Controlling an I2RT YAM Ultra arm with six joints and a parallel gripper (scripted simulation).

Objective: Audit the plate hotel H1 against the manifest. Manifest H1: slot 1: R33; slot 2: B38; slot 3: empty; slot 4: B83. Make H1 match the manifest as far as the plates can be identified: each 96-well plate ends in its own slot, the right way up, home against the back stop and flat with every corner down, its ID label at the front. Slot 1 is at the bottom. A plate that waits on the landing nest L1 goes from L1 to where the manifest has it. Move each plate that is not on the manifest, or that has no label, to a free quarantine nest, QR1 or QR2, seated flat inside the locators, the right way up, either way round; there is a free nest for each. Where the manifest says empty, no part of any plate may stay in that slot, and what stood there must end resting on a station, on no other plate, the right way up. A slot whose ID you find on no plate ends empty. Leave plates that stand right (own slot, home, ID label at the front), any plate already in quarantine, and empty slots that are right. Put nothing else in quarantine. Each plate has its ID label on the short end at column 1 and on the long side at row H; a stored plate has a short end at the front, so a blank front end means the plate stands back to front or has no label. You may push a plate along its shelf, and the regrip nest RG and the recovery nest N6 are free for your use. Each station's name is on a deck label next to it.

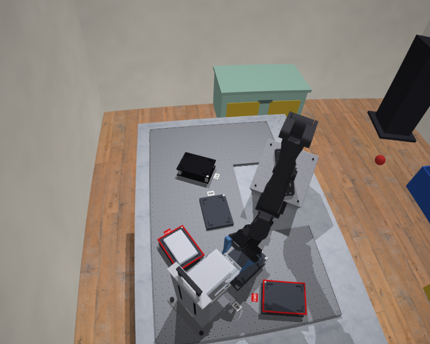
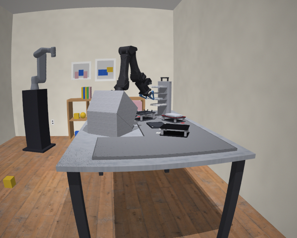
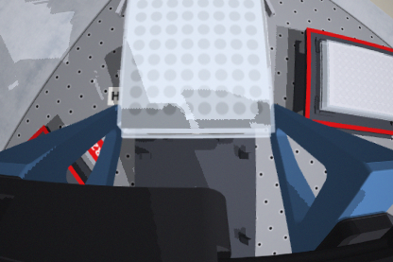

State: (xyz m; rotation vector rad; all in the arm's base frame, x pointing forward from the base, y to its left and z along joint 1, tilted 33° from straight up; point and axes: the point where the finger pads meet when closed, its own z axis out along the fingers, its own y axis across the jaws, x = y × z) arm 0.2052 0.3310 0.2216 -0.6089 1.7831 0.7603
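Observation:
My gripper (image 1: pixel 232 263) (image 2: pixel 150 98) (image 3: pixel 196 113) is shut on a clear 96-well plate (image 3: pixel 198 52), fingertips on its long sides near the front end. The plate lies partly inside the hotel H1 (image 1: pixel 185 296) (image 2: pixel 168 97); I cannot tell which slot. No ID is readable on its front end. A white plate (image 1: pixel 211 271) stands at the top of the hotel, its label hidden. Another white plate (image 1: pixel 181 245) (image 3: pixel 361 78) lies on the red-rimmed nest QR1 (image 1: pixel 166 249) (image 3: pixel 305 80). QR2 (image 1: pixel 284 297) is empty. Lower slots are too small to read.
The landing nest L1 (image 1: pixel 196 164) (image 2: pixel 174 127) and the low nest N6 (image 1: pixel 216 211) (image 2: pixel 155 124) bear no plate. A dark nest (image 3: pixel 227 165) lies below my fingers in front of the hotel. The H1 deck label (image 1: pixel 236 306) (image 3: pixel 114 96) is beside the hotel.

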